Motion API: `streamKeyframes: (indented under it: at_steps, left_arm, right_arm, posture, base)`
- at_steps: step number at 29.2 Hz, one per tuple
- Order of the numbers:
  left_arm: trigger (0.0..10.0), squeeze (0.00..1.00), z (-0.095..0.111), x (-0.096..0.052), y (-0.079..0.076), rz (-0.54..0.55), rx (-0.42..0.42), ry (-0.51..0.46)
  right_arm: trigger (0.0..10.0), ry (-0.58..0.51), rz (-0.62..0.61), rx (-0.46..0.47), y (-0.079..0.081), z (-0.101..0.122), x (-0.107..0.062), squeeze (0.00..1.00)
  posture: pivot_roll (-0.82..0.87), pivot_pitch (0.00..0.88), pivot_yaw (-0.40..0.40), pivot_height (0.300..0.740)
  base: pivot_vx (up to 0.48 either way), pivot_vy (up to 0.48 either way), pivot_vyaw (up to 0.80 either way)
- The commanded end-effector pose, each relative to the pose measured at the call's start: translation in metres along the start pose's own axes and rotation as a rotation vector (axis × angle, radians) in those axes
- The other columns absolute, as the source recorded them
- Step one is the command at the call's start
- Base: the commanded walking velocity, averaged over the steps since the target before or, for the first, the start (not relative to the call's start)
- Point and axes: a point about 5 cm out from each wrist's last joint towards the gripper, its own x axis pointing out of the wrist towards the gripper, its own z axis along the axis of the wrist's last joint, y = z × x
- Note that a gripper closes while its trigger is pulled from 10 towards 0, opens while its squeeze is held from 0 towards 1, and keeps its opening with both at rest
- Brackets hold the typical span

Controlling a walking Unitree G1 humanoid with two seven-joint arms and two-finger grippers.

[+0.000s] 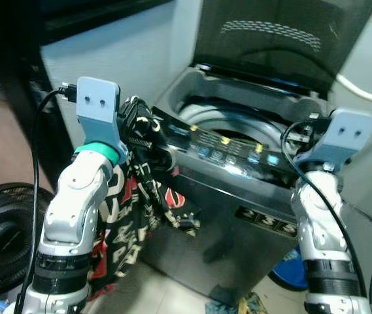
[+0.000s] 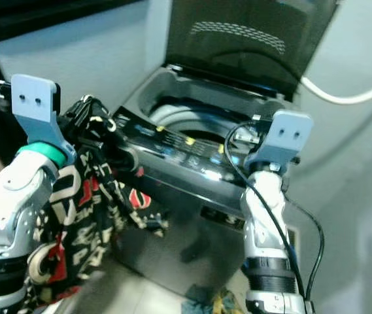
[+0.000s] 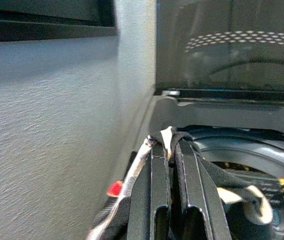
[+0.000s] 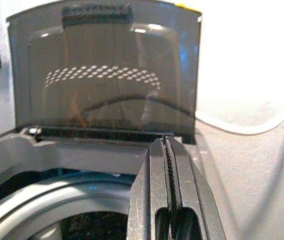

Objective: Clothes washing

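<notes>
1. The left gripper (image 3: 174,150) is clamping its two black fingers on a bunch of the patterned garment (image 1: 123,216), a black cloth with red and white print. The fabric is pinched between the closed fingers and is poking out past their tips.

2. Most of that garment is hanging below and behind the left gripper, trailing down along the front of the washing machine (image 1: 238,209) toward the floor. None of the held cloth is over the opening yet, as far as can be judged.

3. Just ahead of the left gripper's fingertips, the control panel (image 1: 231,147) and the drum (image 4: 57,200) are lying open to it, with the lid (image 4: 107,75) standing raised at the back. So the opening step looks done and the loading is only part way along.

4. Something dark is showing deep inside the drum; whether it is laundry cannot be told.

5. The right gripper (image 4: 169,165) is hovering over the near right rim of the tub, its fingers pressed together and holding nothing, pointing toward the upright lid.

6. What is left, by my reading: carrying the garment forward over the rim, dropping it in, then closing the lid and starting the wash.
</notes>
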Motion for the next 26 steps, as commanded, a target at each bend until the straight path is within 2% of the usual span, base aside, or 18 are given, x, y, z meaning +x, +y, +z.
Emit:
streamKeyframes:
  at_steps: [1,13,19,23,24,25,26]
  left_arm:
    - [10.0,0.00,0.004,0.001,-0.003,-0.015,-0.008,-0.016]
    - [10.0,0.00,0.004,0.001,-0.004,-0.016,-0.008,-0.016]
    - [10.0,0.00,0.001,-0.001,-0.004,-0.009,0.005,-0.017]
    - [10.0,0.00,0.003,-0.001,-0.002,0.014,-0.011,-0.038]
    - [10.0,0.00,0.004,-0.001,0.000,0.047,0.007,-0.052]
    - [10.0,0.00,0.004,-0.001,0.000,0.047,0.007,-0.052]
    - [10.0,0.00,0.006,0.000,0.003,0.077,0.024,-0.070]
  right_arm:
    - [10.0,-0.004,-0.010,0.000,-0.002,0.001,0.000,0.00]
    - [10.0,-0.043,-0.006,0.022,0.000,0.013,0.004,0.00]
    - [10.0,-0.058,0.029,0.048,0.007,0.018,0.004,0.00]
    - [10.0,-0.058,0.125,0.060,0.020,0.017,0.002,0.00]
    - [10.0,-0.052,0.202,0.072,0.029,0.015,-0.003,0.00]
    - [10.0,-0.052,0.202,0.072,0.029,0.015,-0.003,0.00]
    - [10.0,-0.044,0.266,0.084,0.037,0.013,-0.007,0.00]
  posture:
    - [0.11,0.000,0.025,0.740]
    - [0.12,0.000,0.021,0.740]
    - [0.12,0.000,0.017,0.740]
    - [0.12,0.000,0.013,0.740]
    - [0.12,0.000,0.010,0.740]
    - [0.12,0.000,0.010,0.740]
    - [0.12,0.000,0.010,0.740]
  base:
    - [0.000,0.000,-0.80]
    - [0.000,0.000,-0.80]
    - [0.000,0.000,-0.80]
    - [0.000,0.000,-0.40]
    - [0.000,0.000,0.00]
    - [0.000,0.000,0.00]
    - [0.255,0.000,0.00]
